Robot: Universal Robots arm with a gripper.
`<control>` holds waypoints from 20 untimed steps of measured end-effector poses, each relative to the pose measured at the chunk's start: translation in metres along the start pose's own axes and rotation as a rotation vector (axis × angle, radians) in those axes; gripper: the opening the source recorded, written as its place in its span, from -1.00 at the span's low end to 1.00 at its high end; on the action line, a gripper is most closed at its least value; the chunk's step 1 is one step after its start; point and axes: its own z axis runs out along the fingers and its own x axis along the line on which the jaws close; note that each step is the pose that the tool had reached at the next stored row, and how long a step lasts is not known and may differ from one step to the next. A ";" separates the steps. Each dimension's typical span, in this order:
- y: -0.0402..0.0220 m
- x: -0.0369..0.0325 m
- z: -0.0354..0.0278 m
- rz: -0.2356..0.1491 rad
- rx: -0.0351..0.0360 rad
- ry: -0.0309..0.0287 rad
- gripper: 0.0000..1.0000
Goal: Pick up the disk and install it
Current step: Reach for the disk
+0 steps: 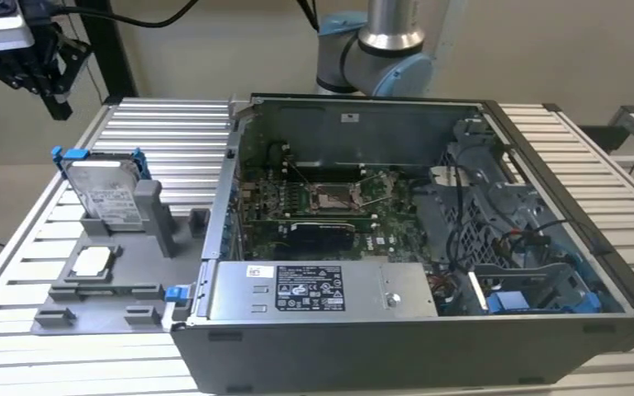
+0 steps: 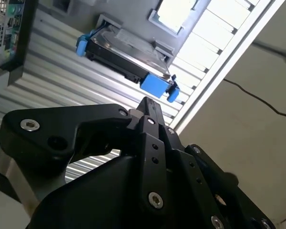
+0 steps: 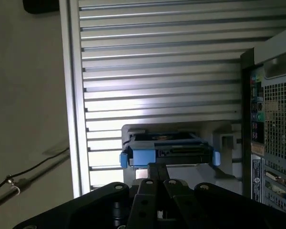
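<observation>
The disk [image 1: 103, 191] is a silver hard drive with a white label and a blue bracket. It leans upright in a slot of the grey holder [image 1: 130, 285] at the exterior view's left. It also appears edge-on in both wrist views [image 2: 126, 59] [image 3: 169, 150]. My gripper [image 1: 57, 103] hangs in the air above and behind the disk, well apart from it. Its black fingers [image 2: 148, 112] [image 3: 157, 172] are pressed together with nothing between them, pointing toward the disk.
An open computer case [image 1: 581, 223] lies on the slatted metal table [image 1: 174, 132], with the motherboard [image 1: 328, 202] exposed. A grey box with a white label [image 1: 311, 289] sits at its front. A small square chip [image 1: 92, 262] rests on the grey holder. Cables run beside the drive bay [image 1: 515, 293].
</observation>
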 end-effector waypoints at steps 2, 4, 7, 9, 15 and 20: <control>-0.0003 0.0041 0.0002 -0.003 0.0000 0.0002 -1.00; -0.0003 0.0040 0.0002 -0.005 0.0000 0.0003 -1.00; -0.0003 0.0040 0.0001 -0.009 0.0001 0.0006 -1.00; -0.0003 0.0040 0.0001 -0.011 0.0000 0.0007 -1.00; -0.0003 0.0041 0.0002 -0.018 0.0001 0.0010 -1.00; -0.0003 0.0041 0.0002 -0.024 0.0000 0.0013 -1.00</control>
